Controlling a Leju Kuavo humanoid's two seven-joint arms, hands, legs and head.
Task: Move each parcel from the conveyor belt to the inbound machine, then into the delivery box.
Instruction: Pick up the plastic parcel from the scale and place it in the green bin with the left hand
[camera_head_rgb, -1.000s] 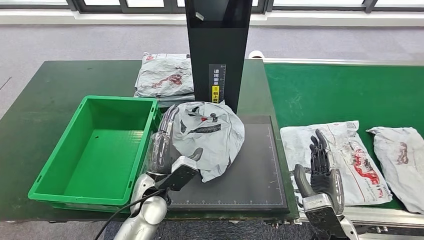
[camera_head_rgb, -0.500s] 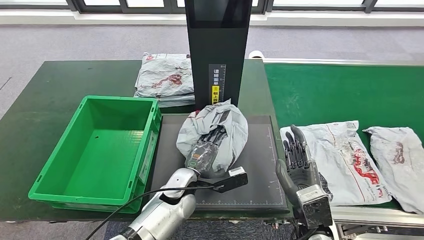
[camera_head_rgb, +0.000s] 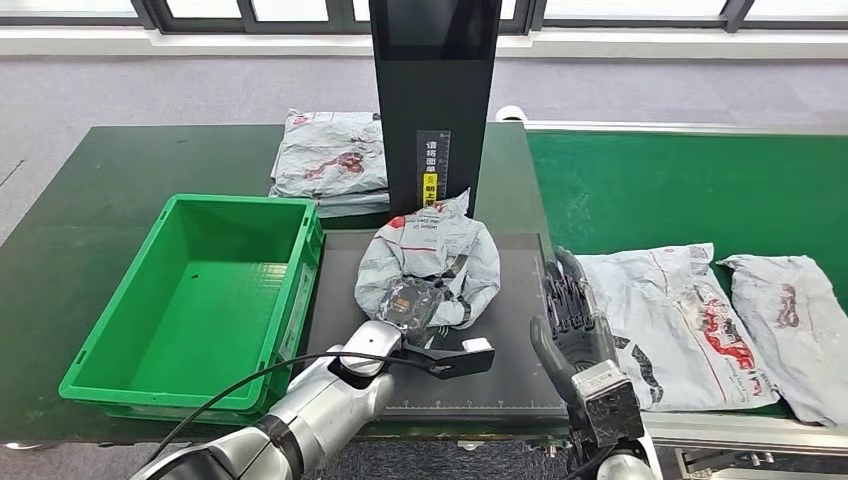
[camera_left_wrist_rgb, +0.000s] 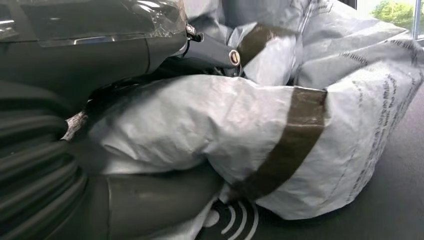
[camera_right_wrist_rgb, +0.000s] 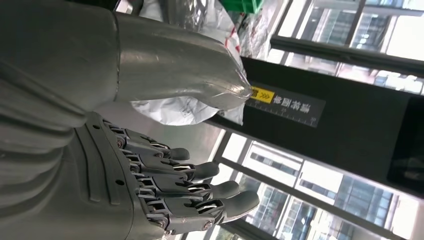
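Grey parcel (camera_head_rgb: 432, 262) bunched up on the black scanner plate (camera_head_rgb: 510, 350), clutched by the left hand (camera_head_rgb: 418, 305) — fingers and thumb wrapped into the crumpled plastic, seen close in the left wrist view (camera_left_wrist_rgb: 225, 130). Just left of that hand, the green box (camera_head_rgb: 150, 330), nothing in it yet. Right hand (camera_head_rgb: 570, 325) raised at the plate's right edge, fingers stretched out side by side and holding nothing, just beside the nearest parcel on the belt (camera_head_rgb: 680, 190).

Step in hand, most likely: scanning done or nearly so, parcel about to go leftward into the box. Next move calls for a lift high enough to clear the box wall — then a release over its floor.

Count: one parcel in the grip, two flat parcels (camera_head_rgb: 680, 325) (camera_head_rgb: 790, 325) lying on the belt to the right, a small stack (camera_head_rgb: 328, 160) beyond the box beside the black tower (camera_head_rgb: 435, 100); one box, one scanner.
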